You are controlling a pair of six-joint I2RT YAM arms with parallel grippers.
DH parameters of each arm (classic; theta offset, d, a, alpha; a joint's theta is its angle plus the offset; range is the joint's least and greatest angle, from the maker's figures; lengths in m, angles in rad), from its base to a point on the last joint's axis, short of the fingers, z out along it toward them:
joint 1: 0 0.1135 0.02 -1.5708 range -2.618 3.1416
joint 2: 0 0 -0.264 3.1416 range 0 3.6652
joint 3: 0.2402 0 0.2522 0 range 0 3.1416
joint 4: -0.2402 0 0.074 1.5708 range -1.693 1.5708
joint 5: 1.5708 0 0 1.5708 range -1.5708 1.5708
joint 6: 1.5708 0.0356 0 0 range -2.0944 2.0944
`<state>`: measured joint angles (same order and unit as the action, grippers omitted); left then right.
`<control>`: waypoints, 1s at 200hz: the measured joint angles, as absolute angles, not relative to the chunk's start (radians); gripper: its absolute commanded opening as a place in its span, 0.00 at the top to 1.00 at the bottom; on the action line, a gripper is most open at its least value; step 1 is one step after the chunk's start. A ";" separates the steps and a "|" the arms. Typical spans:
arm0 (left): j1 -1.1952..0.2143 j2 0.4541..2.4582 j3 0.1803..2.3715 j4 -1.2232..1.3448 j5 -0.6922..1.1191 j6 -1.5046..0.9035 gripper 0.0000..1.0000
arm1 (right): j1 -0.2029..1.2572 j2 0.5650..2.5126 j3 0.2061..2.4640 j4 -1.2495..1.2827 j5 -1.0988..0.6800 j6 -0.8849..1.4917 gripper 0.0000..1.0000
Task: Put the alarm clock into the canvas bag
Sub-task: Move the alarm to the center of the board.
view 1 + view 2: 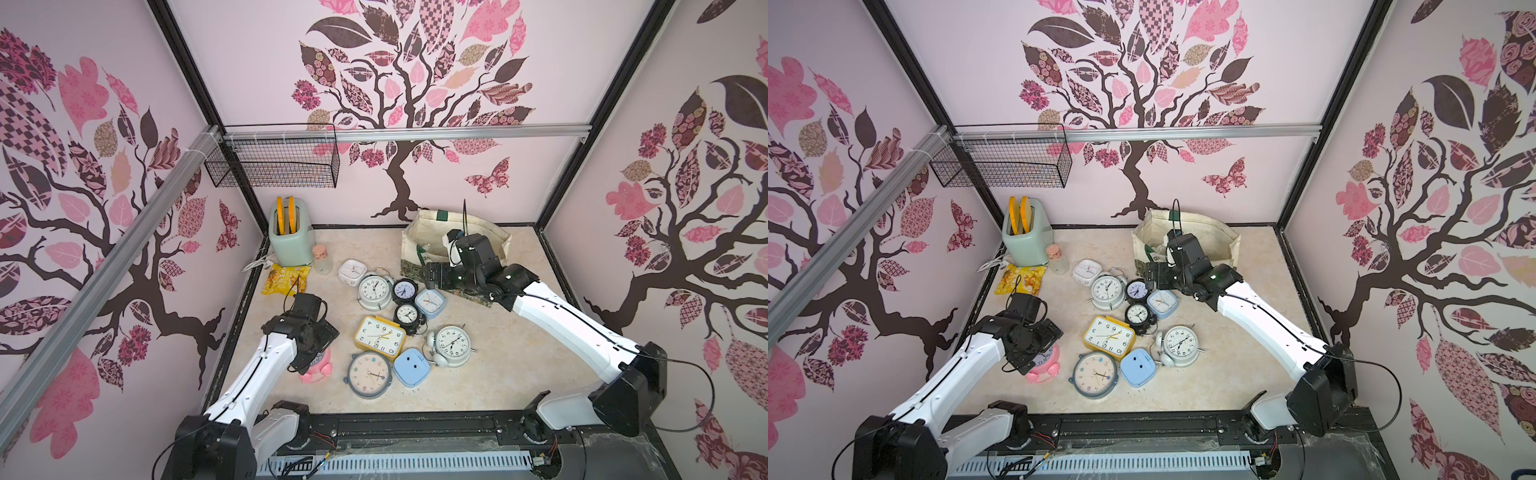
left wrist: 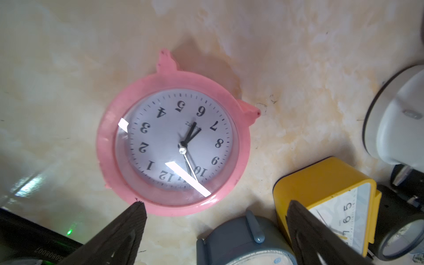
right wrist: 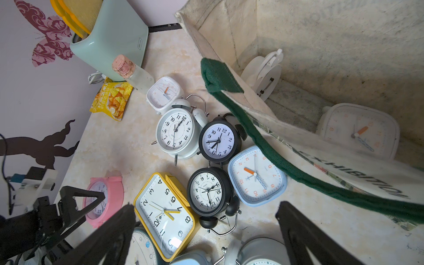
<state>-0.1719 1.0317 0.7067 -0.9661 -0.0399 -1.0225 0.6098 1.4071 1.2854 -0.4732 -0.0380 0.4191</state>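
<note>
Alarm clocks point(image 1: 380, 336) crowd the cream marbled tabletop point(image 1: 498, 353) between tree-papered walls point(image 1: 457, 178); left pincer point(image 2: 214, 204) and right pincer point(image 3: 205, 205) gape empty.

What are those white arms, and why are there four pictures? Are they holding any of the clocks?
Those are two robot arms, each ending in a pinching tool. Two pictures come from two cameras high up, looking down on everything. The other two come from little cameras on the arms' wrists, so you see the black tool tips up close.

The left tool hangs open over a pink clock lying face up on the table. The right tool is open too, near the canvas bag. Neither holds anything.

Many alarm clocks lie side by side, such as a yellow clock. A white square clock sits inside the bag. There are also a mint green toaster, a corked bottle and a yellow snack packet.
</note>
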 measured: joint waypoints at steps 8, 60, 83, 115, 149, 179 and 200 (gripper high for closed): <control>-0.147 1.001 0.707 -0.980 -0.056 -1.023 0.02 | 0.611 1.407 1.277 -0.468 -0.043 0.419 0.00; 0.028 1.027 0.697 -0.936 -0.050 -0.985 0.02 | 0.666 1.409 1.250 -0.467 -0.075 0.403 0.00; 0.030 1.060 0.681 -0.881 -0.028 -0.965 0.02 | 0.723 1.410 1.250 -0.467 -0.099 0.384 0.00; 0.031 1.057 0.635 -0.810 0.005 -0.953 0.02 | 0.766 1.414 1.249 -0.467 -0.136 0.377 0.00; 0.031 1.000 0.579 -0.709 0.054 -0.938 0.02 | 0.765 1.414 1.248 -0.466 -0.155 0.377 0.00; 0.019 0.986 0.579 -0.699 0.061 -0.922 0.02 | 0.764 1.417 1.248 -0.465 -0.171 0.377 0.00; 0.017 0.960 0.593 -0.803 -0.015 -0.920 0.02 | 0.764 1.425 1.248 -0.460 -0.185 0.377 0.00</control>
